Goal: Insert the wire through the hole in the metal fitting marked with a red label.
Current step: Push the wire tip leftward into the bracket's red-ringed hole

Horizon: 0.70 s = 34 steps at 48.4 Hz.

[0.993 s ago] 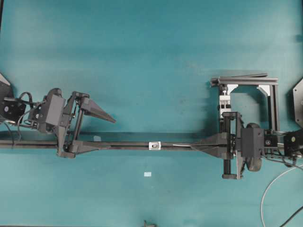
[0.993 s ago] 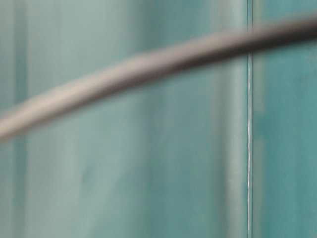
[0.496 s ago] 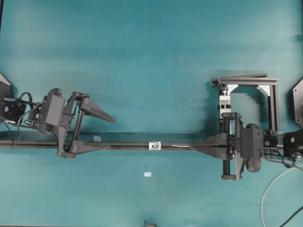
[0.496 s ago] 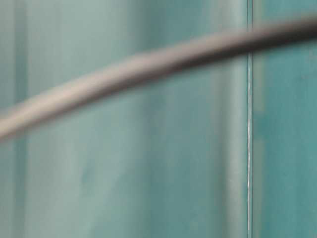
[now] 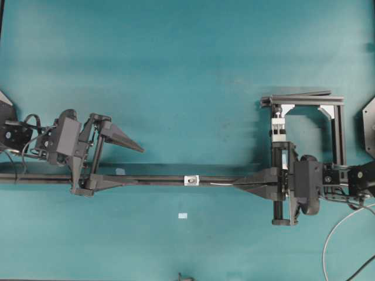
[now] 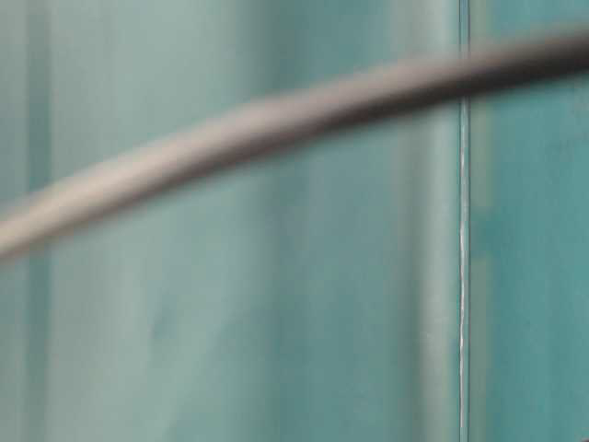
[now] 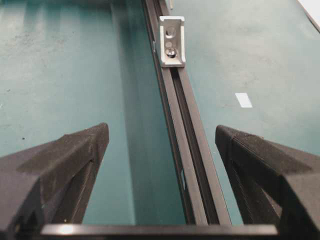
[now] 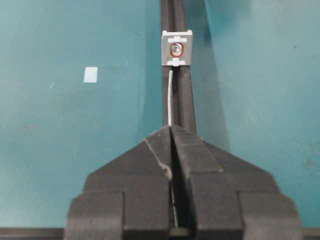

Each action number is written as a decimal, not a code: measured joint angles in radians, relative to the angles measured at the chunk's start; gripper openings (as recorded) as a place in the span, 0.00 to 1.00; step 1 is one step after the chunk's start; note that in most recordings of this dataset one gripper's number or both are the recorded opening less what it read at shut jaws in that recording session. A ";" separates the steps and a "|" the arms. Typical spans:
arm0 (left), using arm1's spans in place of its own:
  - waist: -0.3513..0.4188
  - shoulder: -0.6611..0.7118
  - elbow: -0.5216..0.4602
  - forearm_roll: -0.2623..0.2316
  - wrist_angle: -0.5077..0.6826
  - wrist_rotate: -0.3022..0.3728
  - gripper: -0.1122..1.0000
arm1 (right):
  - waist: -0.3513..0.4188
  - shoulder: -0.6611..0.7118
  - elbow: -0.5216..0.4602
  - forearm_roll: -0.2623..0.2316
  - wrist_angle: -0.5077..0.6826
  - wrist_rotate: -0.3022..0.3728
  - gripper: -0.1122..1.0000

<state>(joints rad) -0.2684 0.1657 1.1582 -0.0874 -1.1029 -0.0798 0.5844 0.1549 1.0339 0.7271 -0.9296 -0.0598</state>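
Note:
The metal fitting (image 8: 177, 48) is a small silvery square on the black rail (image 8: 183, 100), and its hole (image 8: 177, 50) is ringed in red. My right gripper (image 8: 171, 128) is shut on the thin wire (image 8: 170, 97), which runs straight ahead along the rail. The wire's bare tip stops just short of the fitting's near edge, slightly left of the hole. From overhead, the right gripper (image 5: 237, 183) lies right of the fitting (image 5: 191, 180) with the wire (image 5: 220, 182) between them. My left gripper (image 5: 139, 165) stands open astride the rail (image 7: 187, 150), well left of the fitting (image 7: 172, 34), holding nothing.
A tall clamp block in a black frame (image 5: 304, 114) stands behind the right arm. A tiny pale rectangle (image 5: 183, 216) lies on the teal mat in front of the rail. A pale-grey cable (image 5: 337, 231) loops at the lower right. The table-level view shows only a blurred cable (image 6: 276, 120).
My right gripper has shifted slightly left along the rail, carrying the wire tip closer to the fitting. The left arm has not moved.

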 measured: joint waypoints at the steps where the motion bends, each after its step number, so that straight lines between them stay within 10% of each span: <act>1: 0.000 0.000 0.000 0.000 0.002 0.000 0.76 | 0.000 -0.002 0.000 0.000 0.002 0.000 0.09; 34: 0.000 0.000 -0.006 0.002 0.017 0.000 0.76 | -0.040 0.002 -0.028 -0.003 0.041 -0.011 0.09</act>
<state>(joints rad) -0.2684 0.1657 1.1520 -0.0859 -1.0861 -0.0798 0.5446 0.1565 1.0063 0.7240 -0.8882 -0.0706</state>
